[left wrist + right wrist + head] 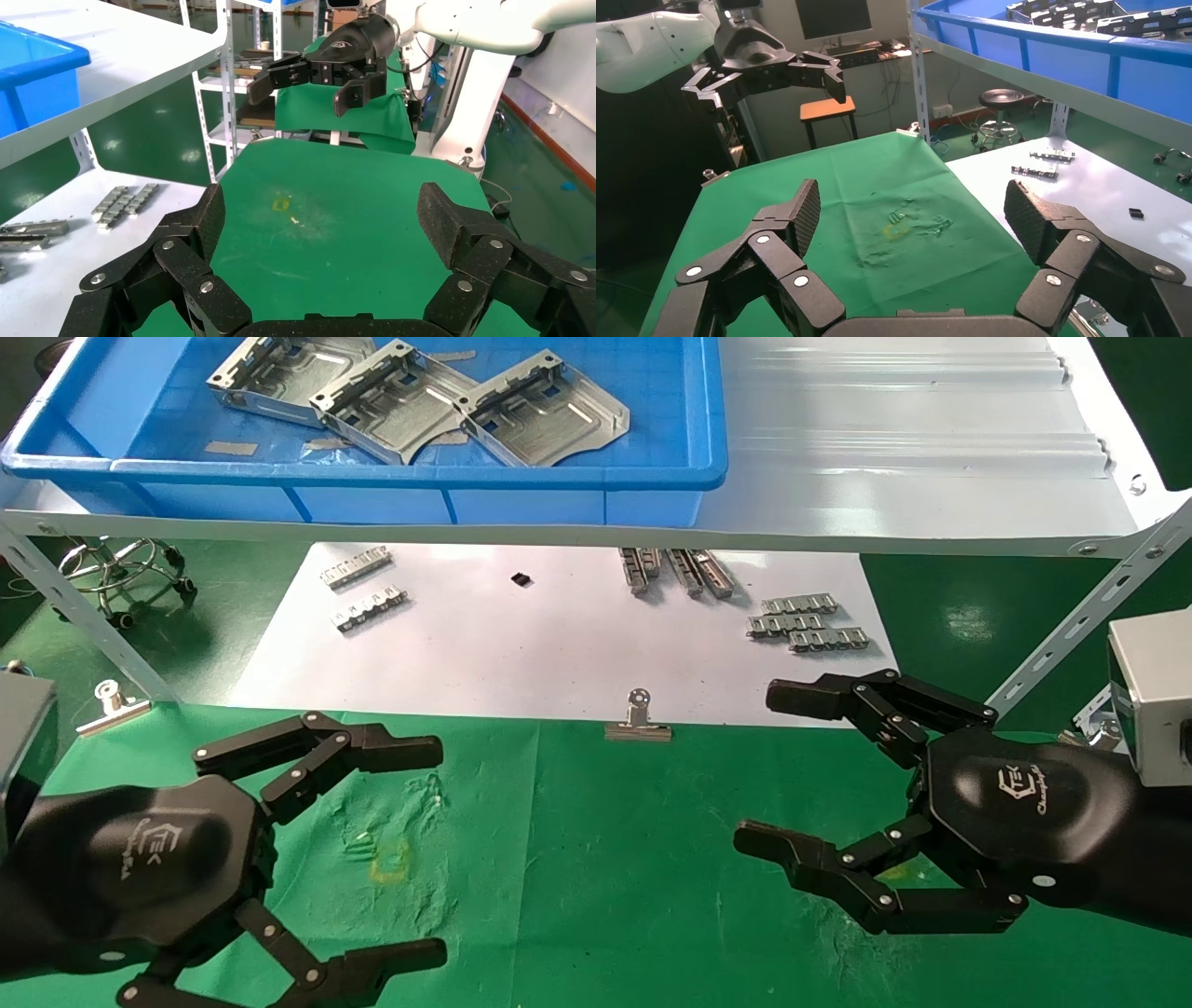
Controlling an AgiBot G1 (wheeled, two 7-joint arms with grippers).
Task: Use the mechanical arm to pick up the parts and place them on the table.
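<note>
Three silver-grey stamped plates [410,398] lie overlapping in a blue bin [372,477] on the white shelf, behind both hands. My left gripper [438,850] hovers open and empty over the green cloth table [605,859] at the front left, near a small yellow mark [389,868]. In the left wrist view its fingers [207,217] stand wide apart over the mark [280,204]. My right gripper [759,766] is open and empty at the front right, its fingers [807,210] spread over the cloth.
A white paper sheet [521,645] lies under the shelf [913,467], carrying narrow toothed metal strips [805,624] and a small black piece [521,579]. Binder clips [639,721] hold its front edge. A slanted shelf brace [1090,607] runs close beside the right arm.
</note>
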